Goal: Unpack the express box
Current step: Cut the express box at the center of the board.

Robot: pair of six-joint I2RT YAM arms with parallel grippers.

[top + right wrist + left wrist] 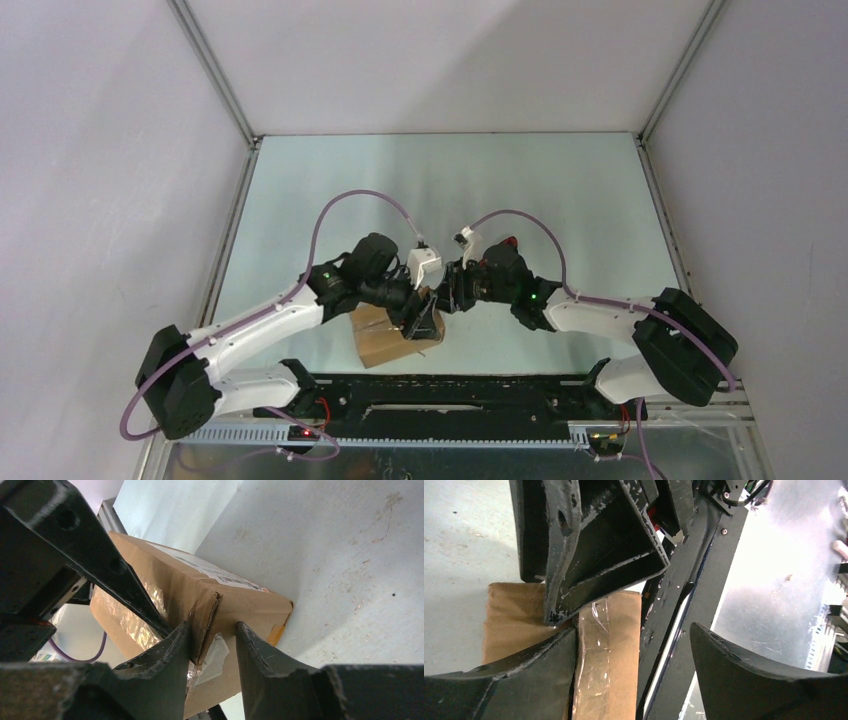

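Note:
The express box (pixel 375 343), brown cardboard with clear tape, lies on the table just in front of the arm bases. Both grippers meet over its right end. My left gripper (pixel 418 318) is open wide. In the left wrist view its left finger (pixel 524 680) lies against the taped box top (pixel 611 645) and its other finger hangs past the box edge. My right gripper (pixel 212 625) straddles a raised flap edge (pixel 206 612) at the box's corner. The flap touches one finger, with a gap to the other. A white label (pixel 215 572) shows on the box side.
A black mounting rail (pixel 450 390) runs along the near edge right beside the box, with a shiny metal sheet (pixel 774 580) behind it. White enclosure walls (pixel 120 180) stand at the left, right and back. The pale table (pixel 440 180) stretches beyond the arms.

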